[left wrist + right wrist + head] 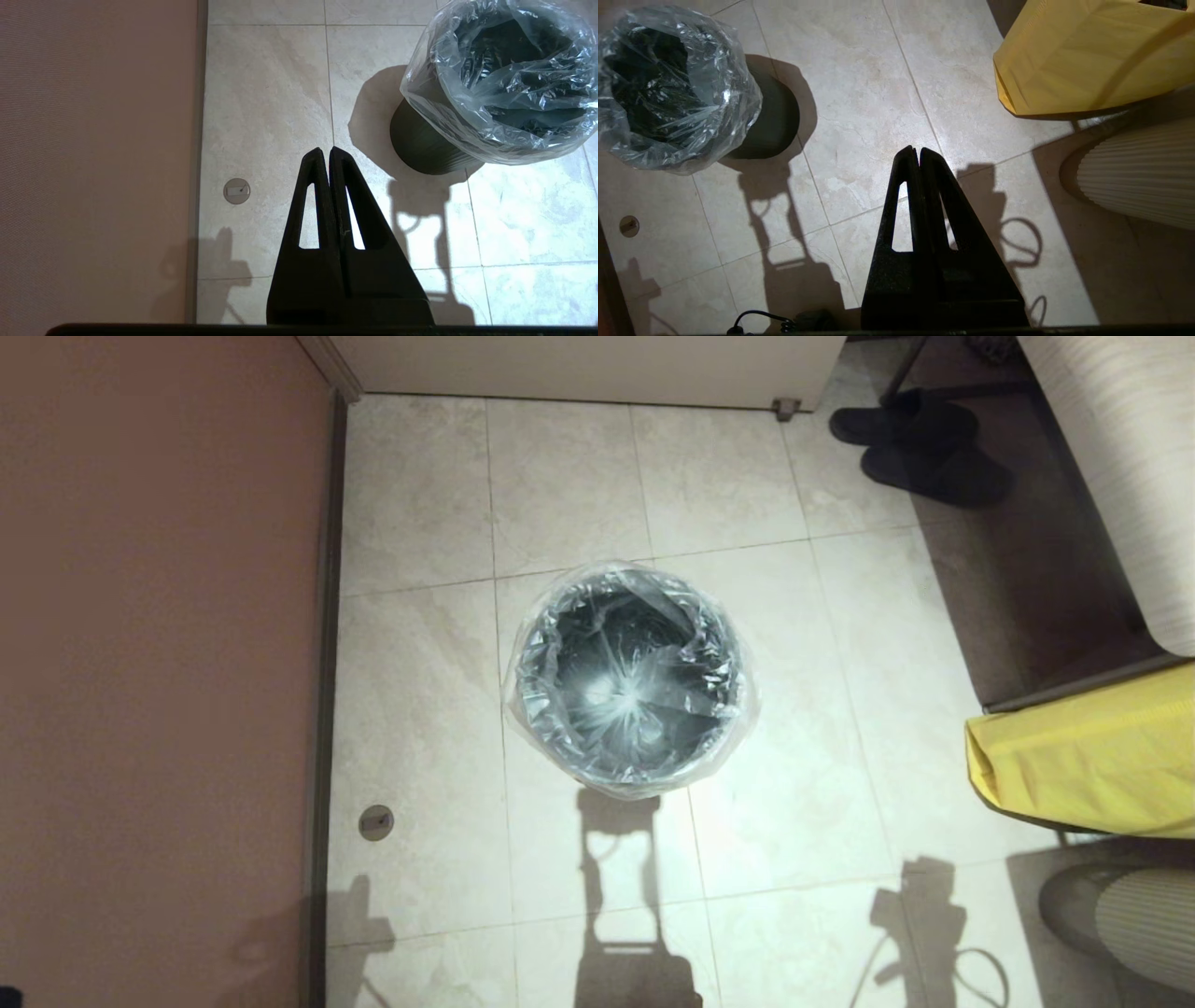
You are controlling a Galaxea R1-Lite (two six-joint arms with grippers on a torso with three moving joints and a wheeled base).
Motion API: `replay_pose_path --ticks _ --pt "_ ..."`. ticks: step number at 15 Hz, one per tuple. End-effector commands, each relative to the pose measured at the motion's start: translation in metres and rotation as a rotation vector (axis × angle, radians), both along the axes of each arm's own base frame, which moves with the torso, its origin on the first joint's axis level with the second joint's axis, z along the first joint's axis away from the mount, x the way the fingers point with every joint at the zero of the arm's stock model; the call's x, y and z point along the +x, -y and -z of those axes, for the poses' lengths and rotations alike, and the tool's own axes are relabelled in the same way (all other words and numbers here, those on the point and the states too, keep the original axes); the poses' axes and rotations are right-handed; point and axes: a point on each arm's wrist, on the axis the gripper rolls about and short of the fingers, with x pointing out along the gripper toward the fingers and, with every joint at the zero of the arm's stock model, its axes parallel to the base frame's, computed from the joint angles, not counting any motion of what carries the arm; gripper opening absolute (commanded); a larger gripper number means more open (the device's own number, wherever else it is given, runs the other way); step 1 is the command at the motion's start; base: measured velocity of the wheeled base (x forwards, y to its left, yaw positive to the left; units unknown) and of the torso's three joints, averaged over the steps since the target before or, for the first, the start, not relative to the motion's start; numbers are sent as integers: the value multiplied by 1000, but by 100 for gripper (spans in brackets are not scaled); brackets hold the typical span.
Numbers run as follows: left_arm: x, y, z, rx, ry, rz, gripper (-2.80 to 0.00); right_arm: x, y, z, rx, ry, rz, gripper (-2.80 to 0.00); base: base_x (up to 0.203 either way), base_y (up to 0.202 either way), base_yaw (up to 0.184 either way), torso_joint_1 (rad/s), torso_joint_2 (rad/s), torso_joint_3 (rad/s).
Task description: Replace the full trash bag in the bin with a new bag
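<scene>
With both the left gripper (pixel 325 150) and right gripper (pixel 914 150) pinched empty, the new bag (pixel 630 681), loosely cuffed over the bin (pixel 423 144), could slip in at 6 o'clock.

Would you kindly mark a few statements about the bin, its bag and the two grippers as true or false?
1. A clear bag lines the bin, its edge folded over the rim. True.
2. The left gripper is pinching the bag's edge. False: it is shut on nothing, over bare floor tiles, apart from the bin.
3. The right gripper is shut and holds nothing. True.
4. The yellow sack sits inside the bin. False: it is off to the bin's right, apart from it.
5. A pair of dark slippers lies on the floor beyond the bin. True.
</scene>
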Motion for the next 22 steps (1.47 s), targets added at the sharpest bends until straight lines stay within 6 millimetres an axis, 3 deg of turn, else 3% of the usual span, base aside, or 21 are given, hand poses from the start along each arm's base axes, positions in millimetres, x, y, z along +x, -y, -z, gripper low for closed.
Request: replay_pose_path --ticks 1,7,11,16,22 --pt "-3 0 2 -1 26 0 -280 -12 0 6 -6 44 -5 -280 0 0 0 0 0 0" --pt "-9 1 21 41 -11 45 -280 -37 -3 43 -99 35 -54 -280 0 0 0 0 0 0" --pt "-5 1 33 141 -48 25 -280 -27 -3 67 -170 -25 -52 -280 0 0 0 0 0 0" --pt "-4 1 38 148 -87 27 -280 -7 -2 97 -244 -30 -9 -280 0 0 0 0 0 0" --pt "-3 1 45 158 -156 37 -280 -3 -2 106 -283 -39 -27 -280 0 0 0 0 0 0"
